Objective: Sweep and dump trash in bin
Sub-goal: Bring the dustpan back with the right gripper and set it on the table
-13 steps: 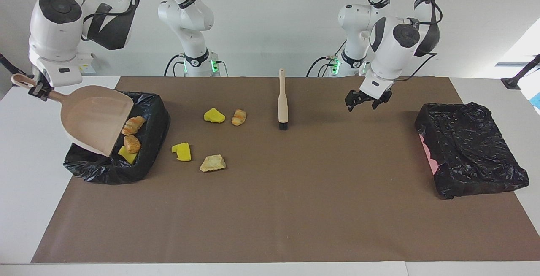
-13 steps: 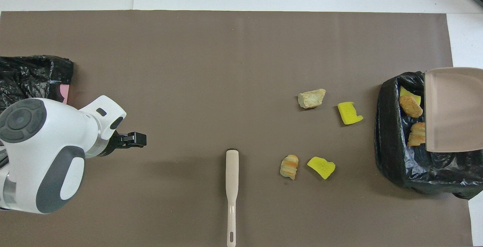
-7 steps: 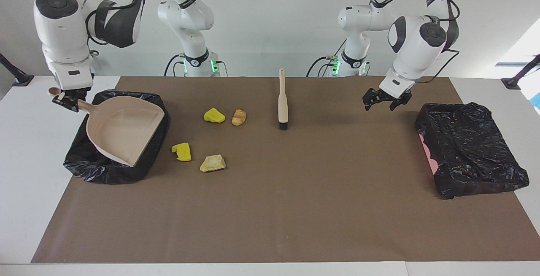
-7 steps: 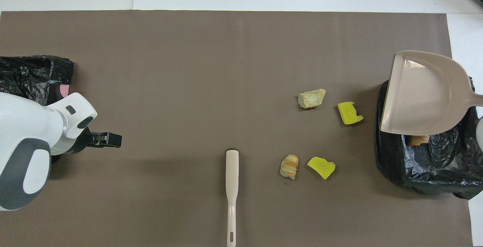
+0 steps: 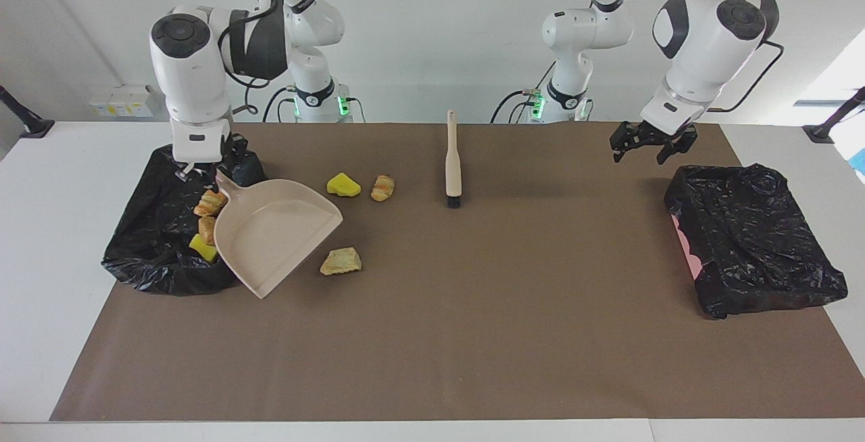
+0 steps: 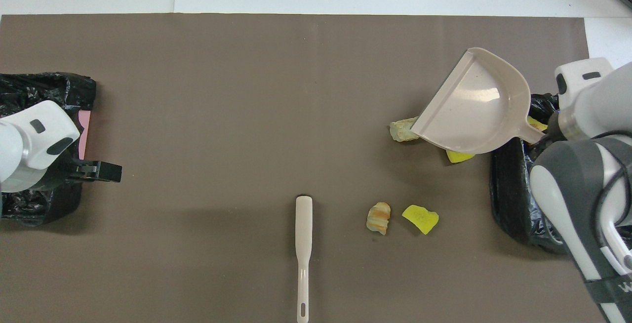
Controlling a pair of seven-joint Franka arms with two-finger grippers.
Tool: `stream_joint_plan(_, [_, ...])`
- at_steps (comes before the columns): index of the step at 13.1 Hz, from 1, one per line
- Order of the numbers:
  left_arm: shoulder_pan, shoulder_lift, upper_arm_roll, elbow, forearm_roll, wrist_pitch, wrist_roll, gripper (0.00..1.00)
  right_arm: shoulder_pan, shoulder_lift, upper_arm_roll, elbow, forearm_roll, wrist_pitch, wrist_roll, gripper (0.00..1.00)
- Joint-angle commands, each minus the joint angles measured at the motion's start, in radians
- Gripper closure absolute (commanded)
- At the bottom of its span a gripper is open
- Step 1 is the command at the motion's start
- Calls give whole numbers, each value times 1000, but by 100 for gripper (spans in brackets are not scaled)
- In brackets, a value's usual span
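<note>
1. Since the earlier frames, the beige dustpan (image 5: 274, 232) has been swung off the black-lined bin (image 5: 152, 239) toward the table's middle and levelled out, and the left gripper (image 5: 647, 144) has been drawn away from the brush (image 5: 452, 158) toward the left arm's end of the table.
2. The dustpan is held by its handle in the clamped right gripper (image 5: 203, 170), which hangs over the bin's edge toward the table's middle.
3. The pan is empty and is raised, its mouth turned away from the bin.
4. Three pieces of trash are seen inside the bin: two orange-brown bread-like pieces (image 5: 211, 203) and a yellow sponge chunk (image 5: 202, 247) at the bin's side toward the table's middle.
5. Four pieces remain on the brown mat (image 5: 473, 334) beside the bin, toward the table's middle.
6. A tan scrap (image 5: 341, 261) lies just beside the pan's mouth, partly covered by the pan in the overhead view.
7. A yellow sponge piece (image 6: 459, 155) is seen only in the overhead view, mostly covered by the pan, close to the bin.
8. Another yellow chunk (image 5: 343, 185) and a striped bread piece (image 5: 382, 188) lie side by side, between the bin and the brush, nearer to the robots than the tan scrap.
9. The brush lies on the mat well apart from the bin, bristles pointing away from the robots, untouched.
10. The left gripper is spread wide and empty, and is held in the air near a second black-bagged bin (image 5: 753, 239) at the left arm's end of the table.
</note>
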Motion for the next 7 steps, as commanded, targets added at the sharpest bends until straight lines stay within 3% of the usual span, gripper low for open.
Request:
stream_joint_plan(1, [21,63,-12,142,23,-92,13,0,85,29,-2,3,53,4,263,100])
stream_joint_plan(4, [24,38,-10,196,23,-112,11,0,182,84,-2,32,115,34,562,100])
stream_joint_plan(7, [26,44,-10,205,44,-89,9,0,260,123,-2,41,129,77,733,100])
